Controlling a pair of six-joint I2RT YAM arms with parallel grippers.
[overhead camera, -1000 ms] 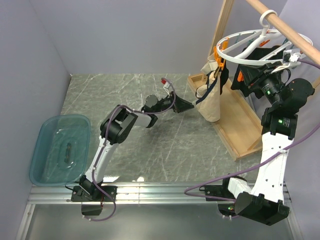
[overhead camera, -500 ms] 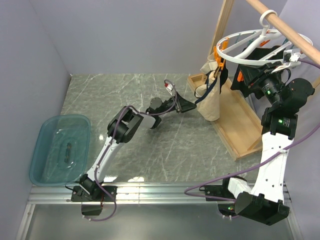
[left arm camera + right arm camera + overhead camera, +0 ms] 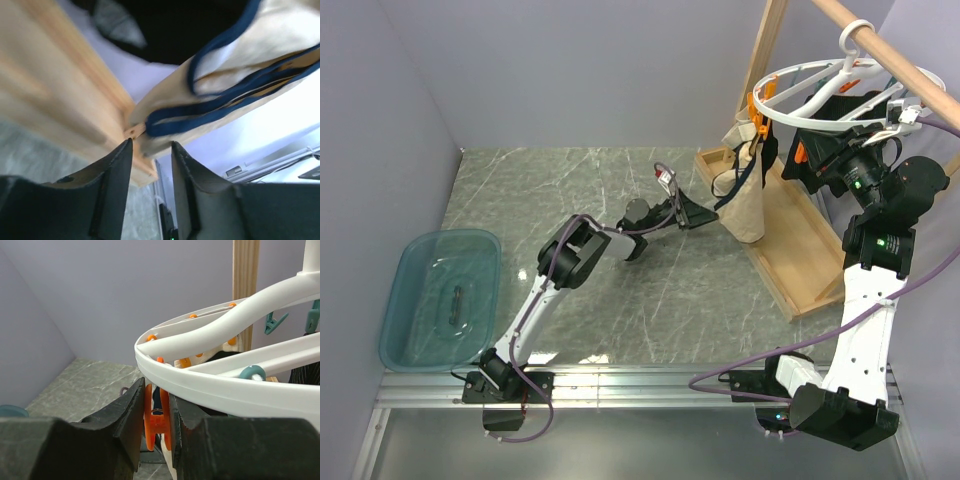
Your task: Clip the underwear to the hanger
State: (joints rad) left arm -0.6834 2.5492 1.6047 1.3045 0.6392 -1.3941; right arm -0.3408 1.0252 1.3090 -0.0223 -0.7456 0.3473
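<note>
1. One garment matters in the top view: the underwear [image 3: 745,205] hangs off the left rim of the hanger [image 3: 790,72], at an orange clip [image 3: 757,120], above the wooden frame [image 3: 790,255]. Its long axis runs straight down, with the top edge at the clip and the loose end toward the frame's base. The left gripper [image 3: 698,214] sits just beside its lower edge. The hanger only hooks over the rod [image 3: 895,55], so a sideways tug on the fabric would likely set it swinging.
2. In the left wrist view, the left gripper [image 3: 151,150] shows jaws at a narrow gap with nothing between them. The underwear [image 3: 240,85] has its lower corner, edged in dark trim [image 3: 220,107], just past the tips. Closing here could catch only the trim or miss altogether. A hard pull afterwards could strip the fabric from its clip.
3. In the right wrist view, the right gripper [image 3: 156,392] is clamped on an orange clip [image 3: 156,422] under the hanger [image 3: 215,390], and pale fabric shows just below. Whether this clip is the one bearing the garment, I cannot tell. If the squeeze slips, the clip could snap shut with no fabric in it.
</note>
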